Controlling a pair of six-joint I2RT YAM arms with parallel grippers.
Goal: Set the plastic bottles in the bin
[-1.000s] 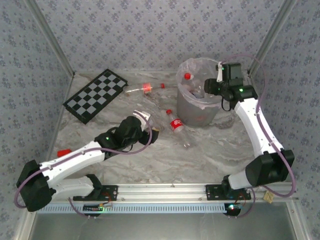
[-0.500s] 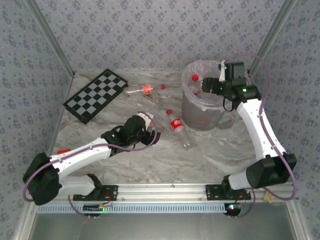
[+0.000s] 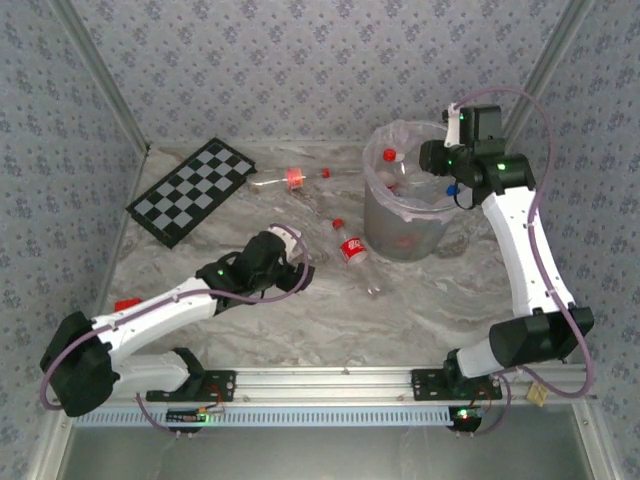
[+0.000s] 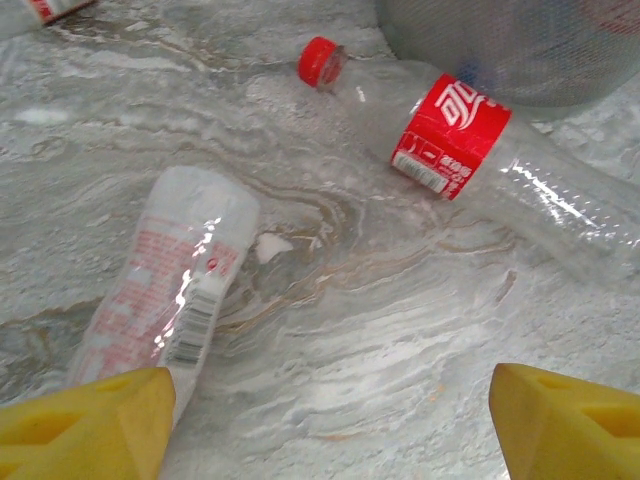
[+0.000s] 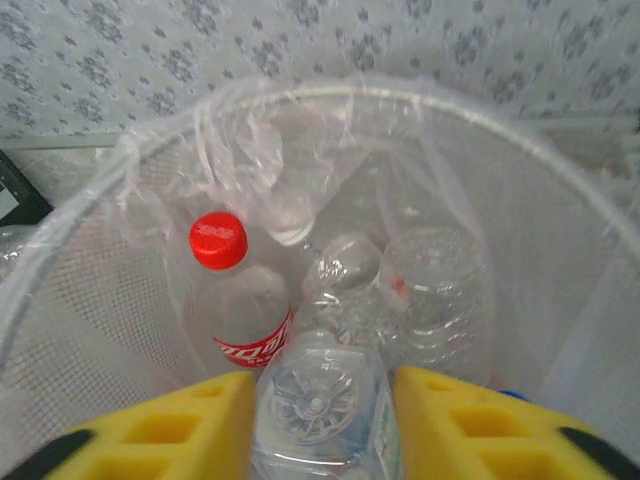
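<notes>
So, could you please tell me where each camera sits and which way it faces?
Top: high behind the bases, looking down on the table; left arm and right arm show.
Left wrist: on that wrist, facing the table, a red-labelled bottle and a paler bottle; the left gripper shows yellow fingers.
Right wrist: on that wrist, facing into the bin; the right gripper shows yellow fingers, a clear bottle seen between.
Shared: top and left wrist, the red-labelled bottle; top and right wrist, the bin.

Grey marbled table [image 3: 420, 300] strewn with bottles.
At the left gripper's [image 4: 330, 430] left finger lies a crushed pale-labelled bottle [image 4: 165, 290]; ahead to its right, a red-labelled bottle [image 4: 455, 140] lies by the bin [image 4: 520, 40]. Farther ahead lies a clear bottle [image 3: 285, 179], and off left a chequered board [image 3: 195, 190].
</notes>
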